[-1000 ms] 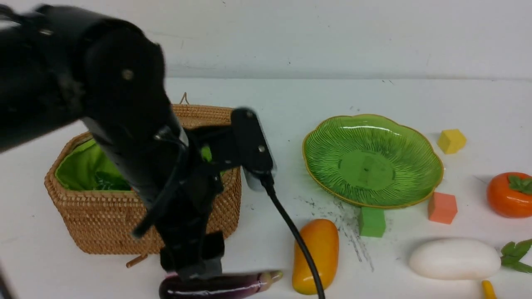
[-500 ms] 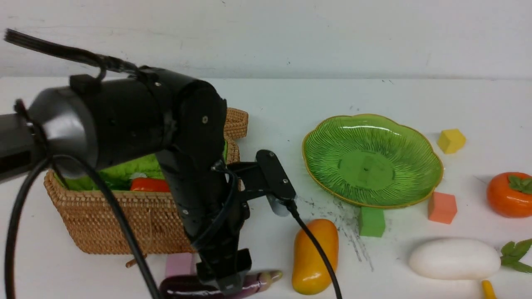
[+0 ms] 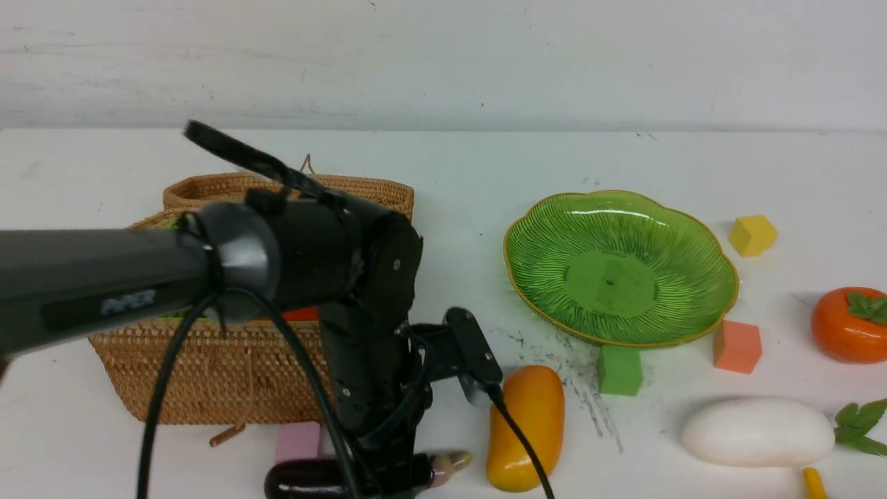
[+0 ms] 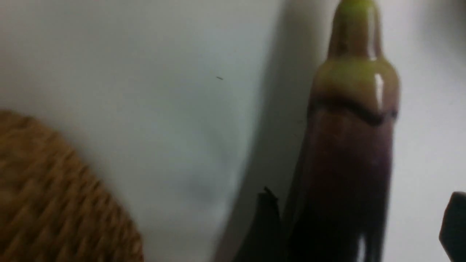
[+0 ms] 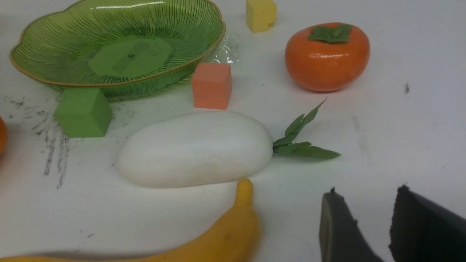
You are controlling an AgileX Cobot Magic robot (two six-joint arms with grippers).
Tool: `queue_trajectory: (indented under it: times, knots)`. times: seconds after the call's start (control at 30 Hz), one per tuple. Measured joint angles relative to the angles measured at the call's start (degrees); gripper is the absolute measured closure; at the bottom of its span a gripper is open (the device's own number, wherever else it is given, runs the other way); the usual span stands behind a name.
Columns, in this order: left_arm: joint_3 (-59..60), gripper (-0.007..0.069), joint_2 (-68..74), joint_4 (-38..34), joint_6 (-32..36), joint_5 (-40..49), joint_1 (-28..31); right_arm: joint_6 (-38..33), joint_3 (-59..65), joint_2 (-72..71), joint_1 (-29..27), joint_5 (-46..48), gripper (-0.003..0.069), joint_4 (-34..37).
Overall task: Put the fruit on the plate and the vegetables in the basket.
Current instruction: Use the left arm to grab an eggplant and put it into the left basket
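Left gripper (image 4: pixel 360 198), lowered within the last second, now straddles the eggplant (image 4: pixel 351 145), jaws wide and not yet closed. The eggplant lies on the table (image 3: pixel 450 180) just before the basket (image 3: pixel 229 378). Right gripper (image 5: pixel 367 193) is part-open and empty.

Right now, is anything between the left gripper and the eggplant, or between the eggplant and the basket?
Nothing blocks the left gripper: its open jaws flank the eggplant. A pink cube sits between it and the basket; a lift should clear it.
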Motion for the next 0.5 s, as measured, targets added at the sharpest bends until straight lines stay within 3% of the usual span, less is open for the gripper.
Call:
queue_trajectory:
  times: [0.33,0.5]
  knots:
    - [-0.18,0.0075,2.89,-0.38,0.51,-0.09,0.0,0.0,0.0,0.0,0.0,0.0,0.0417,0.0]
    - [-0.18,0.0239,3.11,-1.06,2.76,1.51,0.0,0.0,0.0,0.0,0.0,0.0,0.0417,0.0]
